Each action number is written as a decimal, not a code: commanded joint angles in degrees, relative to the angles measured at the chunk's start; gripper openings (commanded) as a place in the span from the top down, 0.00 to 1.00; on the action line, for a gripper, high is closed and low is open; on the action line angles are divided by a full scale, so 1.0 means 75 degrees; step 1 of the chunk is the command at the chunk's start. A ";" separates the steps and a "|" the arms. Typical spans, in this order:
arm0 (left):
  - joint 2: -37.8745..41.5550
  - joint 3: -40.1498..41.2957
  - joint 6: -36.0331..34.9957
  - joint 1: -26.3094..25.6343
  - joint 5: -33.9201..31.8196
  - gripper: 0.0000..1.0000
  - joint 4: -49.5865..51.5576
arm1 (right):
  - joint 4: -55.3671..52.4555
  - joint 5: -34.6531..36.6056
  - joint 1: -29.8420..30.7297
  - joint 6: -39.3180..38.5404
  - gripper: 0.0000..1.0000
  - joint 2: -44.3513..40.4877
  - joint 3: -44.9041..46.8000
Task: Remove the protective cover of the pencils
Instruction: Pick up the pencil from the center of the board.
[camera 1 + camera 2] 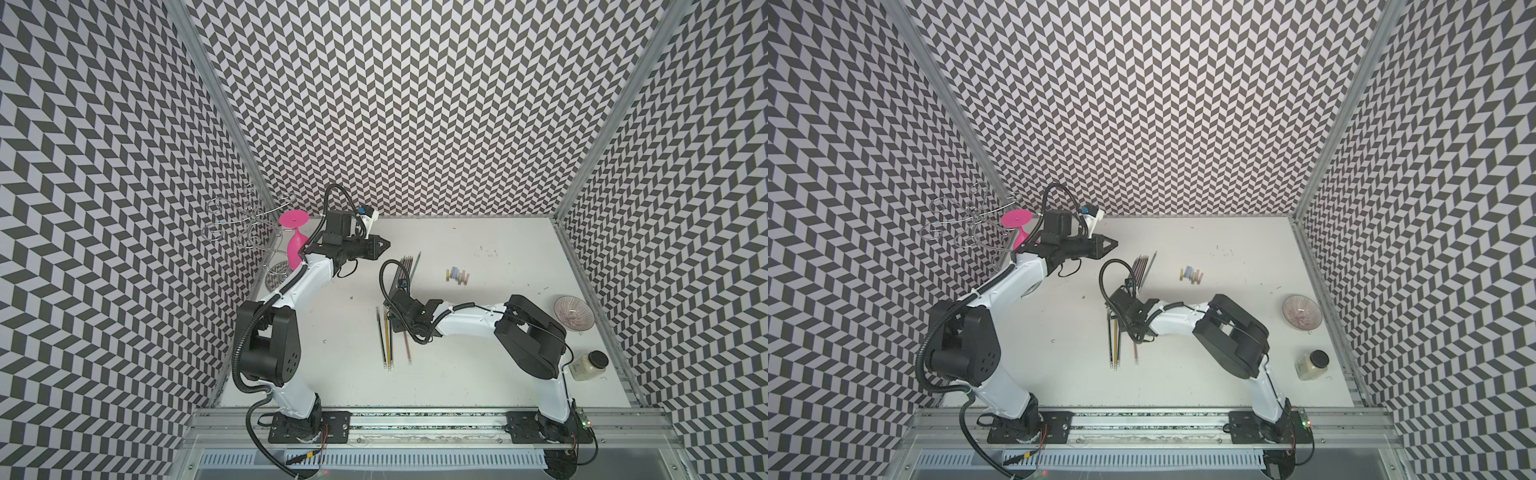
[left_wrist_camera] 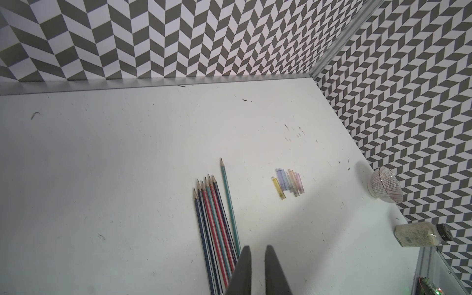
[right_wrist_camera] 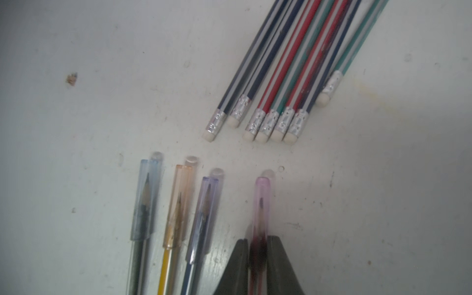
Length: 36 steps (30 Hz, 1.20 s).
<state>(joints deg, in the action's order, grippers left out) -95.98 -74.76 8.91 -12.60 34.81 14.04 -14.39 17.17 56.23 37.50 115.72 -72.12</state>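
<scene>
Four capped pencils [image 1: 385, 338] lie nearest the bases. Right gripper [image 3: 258, 242] is clamped on the pink-capped pencil [image 1: 408, 351] at the row's 3 o'clock end, right at the mouth of its pink cap [image 3: 262, 201]. Bare pencils [image 1: 405, 270] are at 12 o'clock from it, loose caps [image 1: 457, 275] at 1. Left gripper [image 1: 384, 244] is at 11, jaws nearly together, empty. My call: lift level, then left pulls the cap straight along the axis, clear of the neighbours.
</scene>
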 commanded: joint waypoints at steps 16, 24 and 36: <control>0.0196 0.0215 -0.0013 -0.0902 0.0295 0.83 -0.0375 | 0.1926 -0.2199 -0.2993 -0.0893 1.00 -0.5307 0.3744; 0.0197 0.0392 -0.0039 -0.2345 0.0918 0.80 -0.0806 | 0.4559 -0.3001 -0.4257 0.0015 0.99 -0.7620 0.4995; 0.0425 0.0775 0.0075 -0.3479 0.1321 0.79 -0.1669 | 0.7134 -0.3810 -0.4309 0.0959 1.00 -0.7506 0.5736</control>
<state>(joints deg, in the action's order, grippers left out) -95.59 -70.46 8.91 -37.82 43.29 5.39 30.50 -8.78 24.14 42.68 58.28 -28.86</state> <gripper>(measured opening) 0.206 0.095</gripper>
